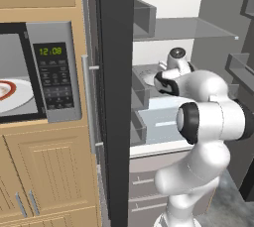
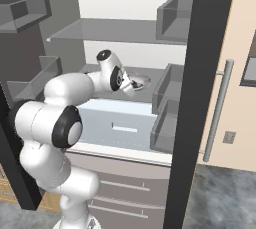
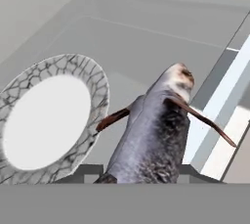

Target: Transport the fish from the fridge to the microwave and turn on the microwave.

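Observation:
The fridge [image 1: 116, 97] stands open, its dark door edge between the shelves and the microwave [image 1: 54, 80]. My arm reaches onto the middle fridge shelf [image 2: 100, 68]. In the hand view my gripper [image 3: 139, 171] is shut on the fish [image 3: 156, 130], a grey-blue body with a pale head and thin brown fins pointing away from me. The fish hangs over the grey shelf floor [image 3: 146, 37], to the right of a plate. From the base views the hand [image 1: 167, 83] [image 2: 122, 80] hides the fish. The microwave sits left of the fridge, its green clock lit.
A white plate with a cracked grey rim [image 3: 49, 115] [image 2: 144, 80] lies on the shelf beside the fish. A pale blue drawer [image 2: 120, 123] sits below, door bins [image 2: 167, 123] to the right. Inside the microwave rests a white plate with a red ring [image 1: 10, 92]. Tan cabinets [image 1: 44, 171] stand beneath.

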